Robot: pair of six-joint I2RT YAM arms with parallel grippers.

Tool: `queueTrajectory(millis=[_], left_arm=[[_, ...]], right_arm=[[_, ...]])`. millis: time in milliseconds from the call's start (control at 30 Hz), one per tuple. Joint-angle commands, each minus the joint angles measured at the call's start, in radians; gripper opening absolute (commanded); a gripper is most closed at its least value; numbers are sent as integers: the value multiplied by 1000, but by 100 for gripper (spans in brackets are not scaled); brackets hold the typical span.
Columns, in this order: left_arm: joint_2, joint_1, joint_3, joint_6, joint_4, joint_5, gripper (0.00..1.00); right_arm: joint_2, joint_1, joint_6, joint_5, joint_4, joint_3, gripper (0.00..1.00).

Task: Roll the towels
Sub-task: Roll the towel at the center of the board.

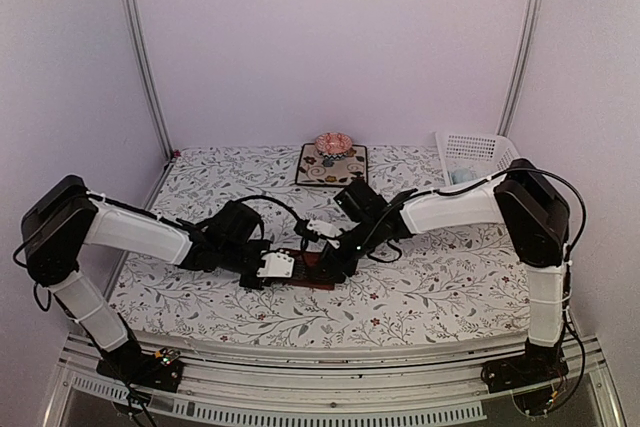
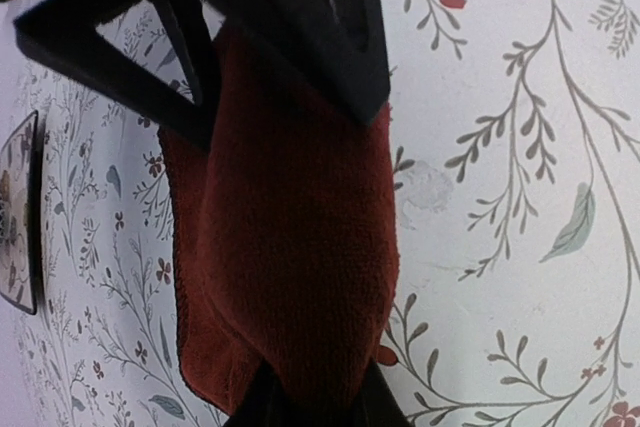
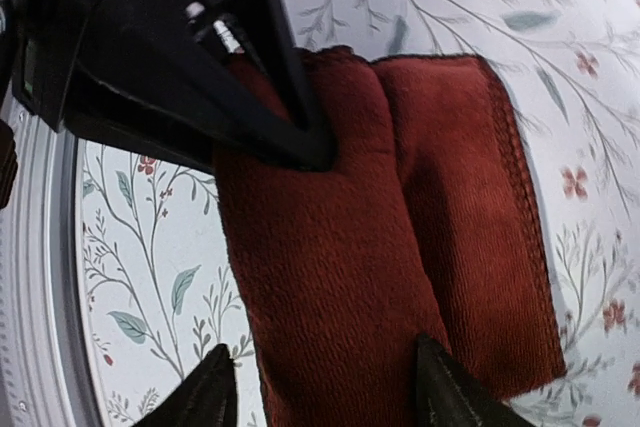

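Pinching the red towel point(image 2: 290, 247) tight in the nearly shut left gripper point(image 2: 315, 402) so the roll cannot pop loose, with the right gripper point(image 3: 325, 392) open wide around it, flat on the tabletop point(image 1: 450, 287) under both.

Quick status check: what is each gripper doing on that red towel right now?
Left gripper: closed, pinching the dark red towel.
Right gripper: open, with its fingers either side of the towel's rolled part.

red towel point(image 3: 400, 247): matt ribbed cloth (stitched hem) | table covering point(image 2: 500, 97): smooth, matt, printed
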Motion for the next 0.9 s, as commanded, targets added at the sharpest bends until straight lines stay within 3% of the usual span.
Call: queueTrajectory(millis=[0, 33, 67, 100, 400, 533, 667, 767, 867], left_arm=[[81, -16, 63, -87, -178, 34, 9], [98, -16, 82, -122, -196, 45, 8], [113, -14, 101, -150, -212, 57, 7], [133, -14, 121, -175, -228, 56, 4], [238, -13, 302, -423, -319, 55, 0], [269, -13, 355, -539, -336, 50, 0], [306, -17, 405, -659, -351, 57, 0], [319, -16, 418, -737, -342, 96, 0], [321, -16, 425, -806, -328, 145, 0]], right_arm=[[-162, -65, 91, 93, 56, -141, 70], [-196, -71, 112, 125, 70, -167, 74], [-232, -77, 129, 162, 81, -198, 96], [-265, -79, 160, 194, 89, -228, 100], [-549, -91, 473, 450, 250, -488, 99], [-625, -91, 689, 403, 375, -590, 99], [-646, -73, 828, 376, 490, -660, 99], [-606, -39, 873, 422, 487, -649, 99], [-551, -14, 912, 387, 588, -666, 99]])
